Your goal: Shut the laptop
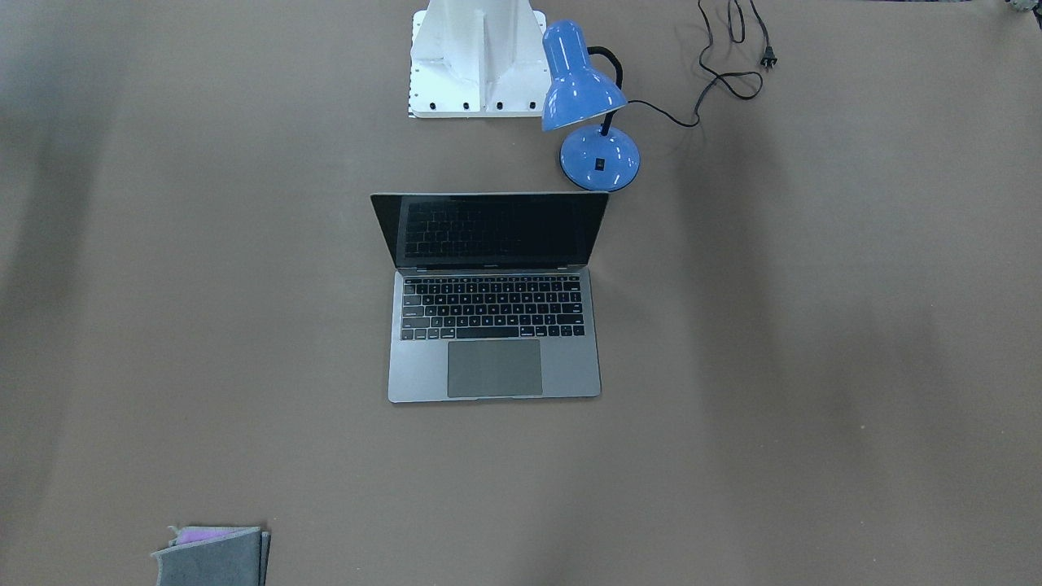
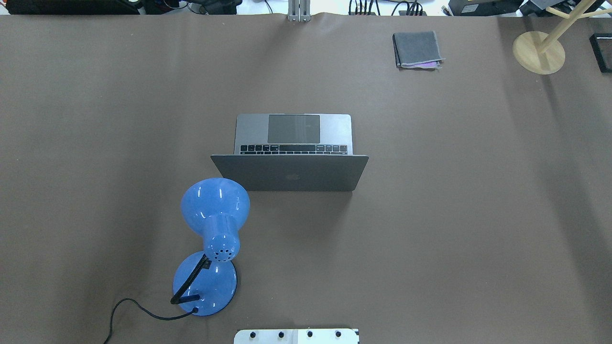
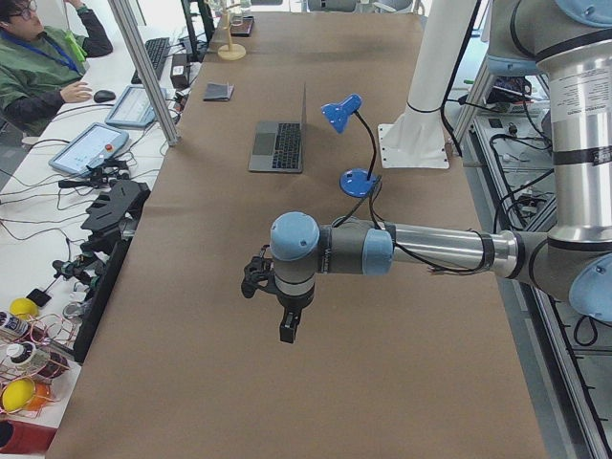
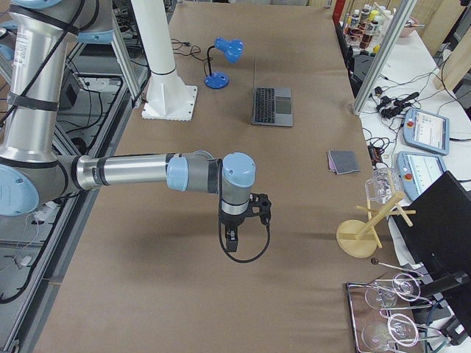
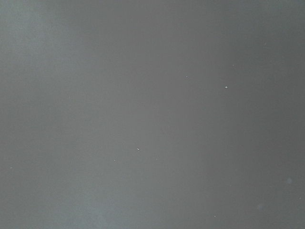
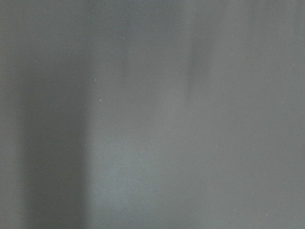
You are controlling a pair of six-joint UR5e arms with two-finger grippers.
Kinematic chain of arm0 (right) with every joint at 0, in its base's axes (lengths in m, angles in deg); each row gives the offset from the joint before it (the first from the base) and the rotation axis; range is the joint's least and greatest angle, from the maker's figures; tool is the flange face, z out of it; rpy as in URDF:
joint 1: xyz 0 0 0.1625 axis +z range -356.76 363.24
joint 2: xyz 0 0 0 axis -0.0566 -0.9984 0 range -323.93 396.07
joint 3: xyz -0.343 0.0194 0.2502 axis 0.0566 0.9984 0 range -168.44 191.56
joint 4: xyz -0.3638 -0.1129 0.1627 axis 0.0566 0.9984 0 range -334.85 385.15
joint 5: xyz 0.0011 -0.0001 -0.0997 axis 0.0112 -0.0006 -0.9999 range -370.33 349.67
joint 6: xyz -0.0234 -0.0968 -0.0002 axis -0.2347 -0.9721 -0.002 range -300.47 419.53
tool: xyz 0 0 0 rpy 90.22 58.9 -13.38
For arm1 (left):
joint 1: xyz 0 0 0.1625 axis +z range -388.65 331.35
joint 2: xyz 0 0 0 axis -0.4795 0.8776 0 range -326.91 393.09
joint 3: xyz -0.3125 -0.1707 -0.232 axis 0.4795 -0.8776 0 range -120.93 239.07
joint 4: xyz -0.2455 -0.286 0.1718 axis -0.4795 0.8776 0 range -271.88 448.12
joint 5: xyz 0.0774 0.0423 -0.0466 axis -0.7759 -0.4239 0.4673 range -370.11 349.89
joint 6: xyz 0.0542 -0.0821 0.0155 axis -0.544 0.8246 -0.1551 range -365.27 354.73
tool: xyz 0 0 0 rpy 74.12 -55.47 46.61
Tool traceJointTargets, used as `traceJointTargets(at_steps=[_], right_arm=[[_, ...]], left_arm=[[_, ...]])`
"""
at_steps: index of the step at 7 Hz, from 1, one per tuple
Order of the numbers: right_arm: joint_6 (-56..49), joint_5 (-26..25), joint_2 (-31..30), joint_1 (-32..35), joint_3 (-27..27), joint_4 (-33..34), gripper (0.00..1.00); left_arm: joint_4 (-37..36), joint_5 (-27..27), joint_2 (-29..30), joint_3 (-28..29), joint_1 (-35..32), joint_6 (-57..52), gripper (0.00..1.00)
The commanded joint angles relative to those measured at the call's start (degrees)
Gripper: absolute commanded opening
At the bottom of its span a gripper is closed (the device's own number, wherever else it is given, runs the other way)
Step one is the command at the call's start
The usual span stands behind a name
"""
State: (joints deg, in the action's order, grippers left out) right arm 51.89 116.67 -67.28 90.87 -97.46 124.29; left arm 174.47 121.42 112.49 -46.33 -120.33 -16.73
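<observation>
The laptop (image 1: 493, 370) stands open in the middle of the table, its dark screen upright and its lid back with the apple logo (image 2: 291, 174) facing the robot. It also shows in the exterior left view (image 3: 277, 145) and the exterior right view (image 4: 272, 105). My left gripper (image 3: 285, 323) shows only in the exterior left view, far from the laptop above bare table; I cannot tell if it is open or shut. My right gripper (image 4: 232, 239) shows only in the exterior right view, likewise far away; I cannot tell its state. Both wrist views show only bare table surface.
A blue desk lamp (image 2: 210, 239) stands just beside the laptop's lid on the robot's left, its black cord (image 1: 724, 77) trailing off. A grey folded cloth (image 2: 417, 49) and a wooden stand (image 2: 538, 51) sit at the far right. The white robot base (image 1: 476, 57) is behind the laptop.
</observation>
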Motion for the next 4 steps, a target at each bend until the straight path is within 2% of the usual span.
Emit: traceJointTargets(at_steps=[1, 4], right_arm=[[0.00, 0.00, 0.00, 0.00, 0.12, 0.00, 1.00], [-0.17, 0.09, 0.70, 0.00, -1.02, 0.00, 1.00]], left_arm=[[-0.04, 0.22, 0.05, -0.33, 0.01, 0.04, 0.98], [0.57, 0.31, 0.57, -1.38, 0.01, -0.05, 0.98]])
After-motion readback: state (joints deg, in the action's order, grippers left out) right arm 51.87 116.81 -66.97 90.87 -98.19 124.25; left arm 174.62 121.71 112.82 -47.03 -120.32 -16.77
